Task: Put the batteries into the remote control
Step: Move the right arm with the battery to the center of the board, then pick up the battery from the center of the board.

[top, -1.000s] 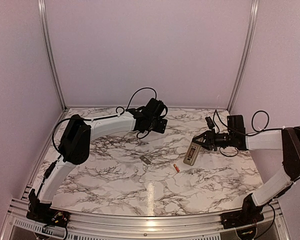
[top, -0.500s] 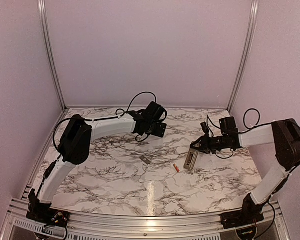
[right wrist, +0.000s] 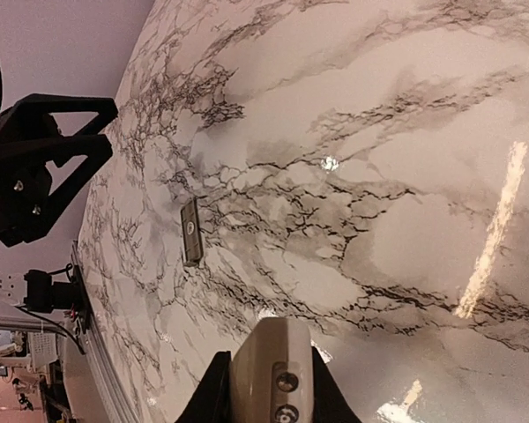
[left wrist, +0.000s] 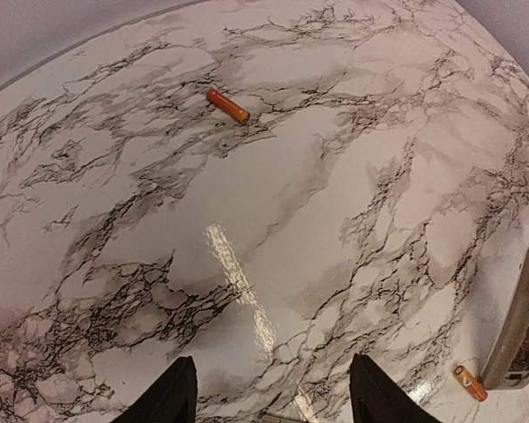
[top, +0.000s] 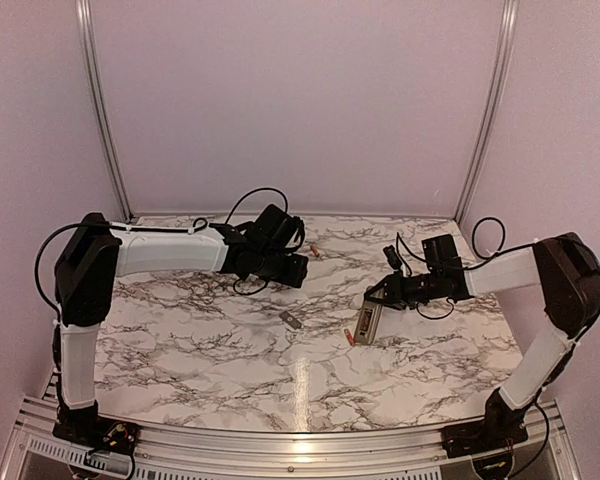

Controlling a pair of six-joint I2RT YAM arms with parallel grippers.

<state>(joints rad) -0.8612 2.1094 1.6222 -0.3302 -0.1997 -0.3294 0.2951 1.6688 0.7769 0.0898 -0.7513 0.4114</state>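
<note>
My right gripper is shut on the remote control, greyish back up, with its end low over the marble table. In the right wrist view the remote sits between my black fingers. One orange battery lies by the remote's near end and also shows in the left wrist view, beside the remote. The second battery lies toward the back, right of my left gripper; the left wrist sees it too. My left gripper is open, empty, above the table.
A small loose grey cover plate lies mid-table, left of the remote; it also shows in the right wrist view. The marble table is bounded by aluminium rails and pink walls.
My right gripper has carried the remote left and nearer, up beside the orange battery. My left arm has swung left, uncovering the second battery at the back.
</note>
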